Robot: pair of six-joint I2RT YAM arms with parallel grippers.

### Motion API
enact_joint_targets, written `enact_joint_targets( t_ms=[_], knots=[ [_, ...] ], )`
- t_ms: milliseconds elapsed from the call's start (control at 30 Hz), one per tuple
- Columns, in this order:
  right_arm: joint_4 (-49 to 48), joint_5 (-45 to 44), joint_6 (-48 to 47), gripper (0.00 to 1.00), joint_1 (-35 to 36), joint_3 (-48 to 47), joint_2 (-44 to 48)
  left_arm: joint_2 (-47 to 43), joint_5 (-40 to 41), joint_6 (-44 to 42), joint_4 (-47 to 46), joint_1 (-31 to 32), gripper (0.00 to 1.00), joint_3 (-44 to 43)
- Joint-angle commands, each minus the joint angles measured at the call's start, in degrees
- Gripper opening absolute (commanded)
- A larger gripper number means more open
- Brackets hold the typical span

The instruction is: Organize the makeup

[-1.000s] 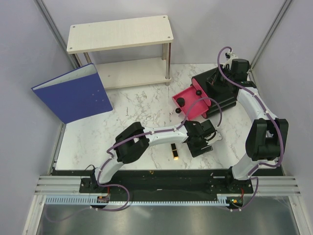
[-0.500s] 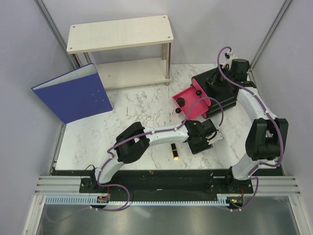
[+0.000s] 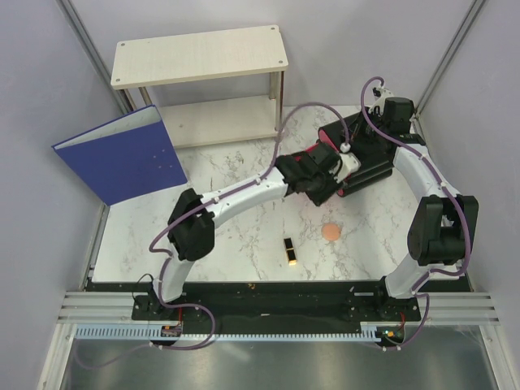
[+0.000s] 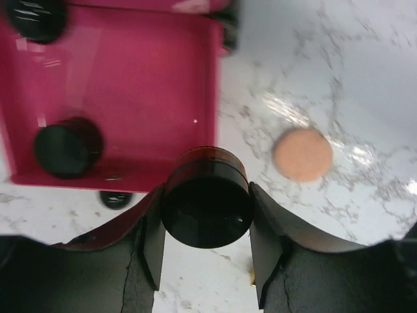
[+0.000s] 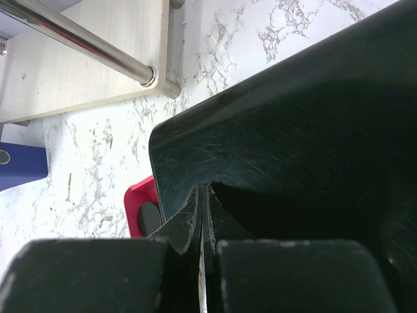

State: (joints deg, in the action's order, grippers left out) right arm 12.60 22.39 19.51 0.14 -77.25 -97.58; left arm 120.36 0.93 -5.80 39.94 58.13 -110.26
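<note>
My left gripper is shut on a round black jar, holding it above the front rim of the pink drawer. A second black jar stands inside that drawer. The round peach puff lies on the marble in front of the drawer, also in the top view as the puff. A black-and-gold lipstick lies near the front edge. In the top view the left gripper covers most of the drawer. My right gripper is shut, resting against the black organizer box.
The organizer box stands at the back right with the right gripper on it. A light wooden shelf stands at the back. A blue binder leans at the left. The drawer's black knob sticks out at its front.
The left arm has swung from the front right of the table back to the pink drawer, carrying the black jar. The peach puff now shows. The right arm has not moved.
</note>
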Motion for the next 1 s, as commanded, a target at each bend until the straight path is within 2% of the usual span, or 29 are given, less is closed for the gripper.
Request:
enact_joint_targets(
  t_ms=[0,100,267,700,800,933,967],
  knots=[
    [26.3,-5.8,-3.6,0.0,0.3,7.5,-8.5,-0.6,-2.3,4.4,-1.2,-6.0,0.02,-8.7],
    [26.1,-5.7,-3.6,0.0,0.2,8.0,-8.5,1.5,-4.3,7.4,-1.3,-8.5,0.02,-13.1],
    [26.2,-6.3,-3.6,0.0,0.3,8.0,-8.3,6.4,-6.8,7.6,-1.3,-8.9,0.02,-18.0],
    [26.2,-6.7,-3.3,0.0,0.3,7.5,-8.2,12.0,-9.5,11.4,-1.5,-9.0,0.05,-18.1],
    [26.3,-6.7,-3.3,0.0,0.2,7.5,-8.0,12.8,-9.1,12.0,-1.6,-9.0,0.1,-18.0],
    [26.4,-6.9,-3.2,0.0,0.3,7.5,-8.0,13.7,-8.1,12.5,-1.5,-9.0,0.36,-17.7],
    [26.5,-6.9,-3.2,0.0,0.3,7.5,-8.0,13.8,-7.3,12.7,-1.4,-9.0,0.38,-17.3]
  ],
)
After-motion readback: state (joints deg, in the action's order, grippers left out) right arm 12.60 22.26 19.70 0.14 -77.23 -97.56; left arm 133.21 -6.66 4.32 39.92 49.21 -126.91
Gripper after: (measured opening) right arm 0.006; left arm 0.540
